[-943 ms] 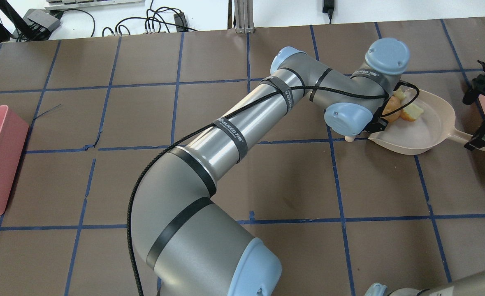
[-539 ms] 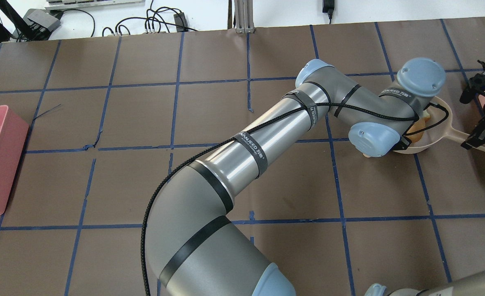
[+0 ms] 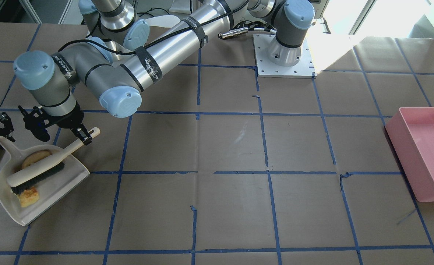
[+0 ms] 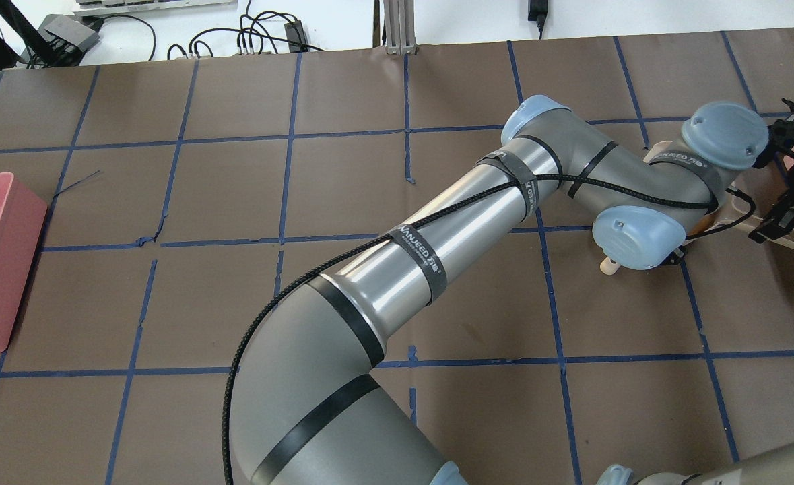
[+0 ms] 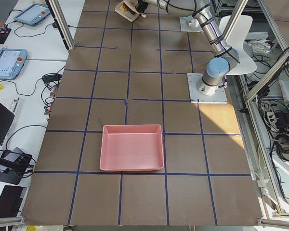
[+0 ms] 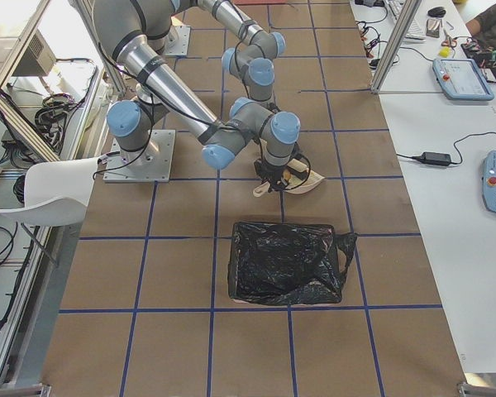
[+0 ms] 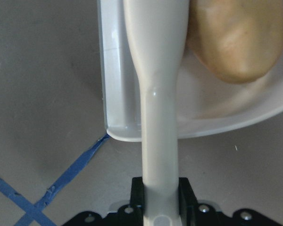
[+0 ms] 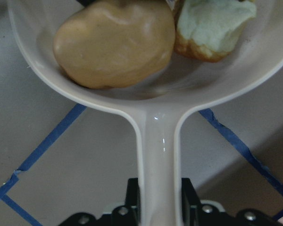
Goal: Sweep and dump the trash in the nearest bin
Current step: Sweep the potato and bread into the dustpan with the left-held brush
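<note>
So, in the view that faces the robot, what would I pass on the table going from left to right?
Dustpan → white base plate under one arm → pink tub.

Robot lab: grid-taped table (image 5: pixel 144 82), teach pendants (image 5: pixel 7 62).

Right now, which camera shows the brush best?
Exterior front-facing: the whole brush shows, handle and bristles, lying across the dustpan. Left wrist shows only its handle; overhead shows just the handle tip from under the left arm; the side views make it tiny.
</note>
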